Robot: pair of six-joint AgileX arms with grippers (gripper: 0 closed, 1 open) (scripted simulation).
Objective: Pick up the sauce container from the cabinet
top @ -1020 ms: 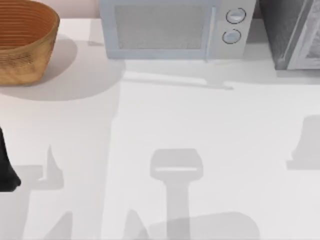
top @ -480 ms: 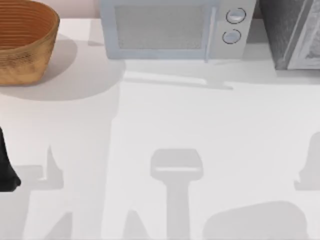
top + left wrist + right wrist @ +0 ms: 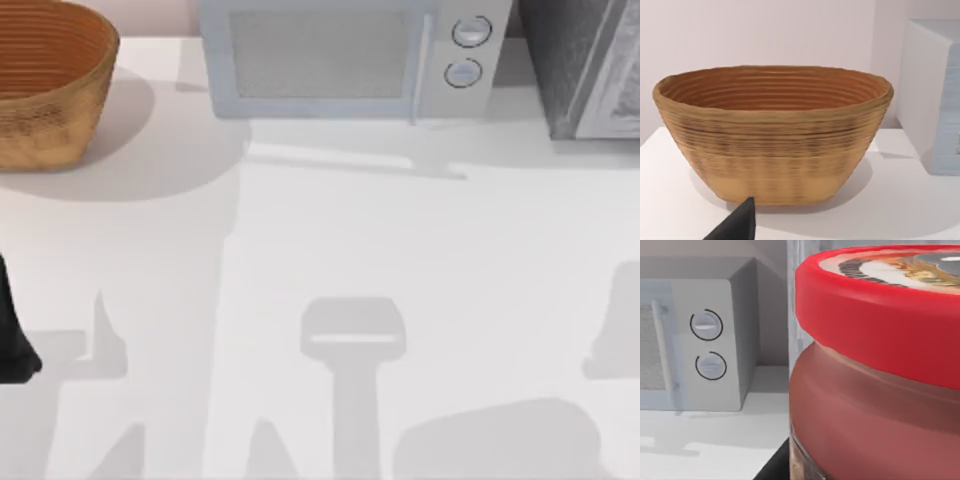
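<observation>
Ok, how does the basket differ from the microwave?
The basket is brown, woven and rounded with an open top; the microwave is pale grey, boxy, with a shut door and two dials. The basket stands at the table's far left, the microwave near the back middle. Both rest upright on it.

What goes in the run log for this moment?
sauce container: close before right wrist camera | left arm: parked, table's left edge | basket: untouched

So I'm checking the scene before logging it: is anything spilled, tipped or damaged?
Nothing stands out. The wicker basket sits upright at the table's back left, the microwave stands square with its door shut, and the sauce container looks intact, red lid on.
</observation>
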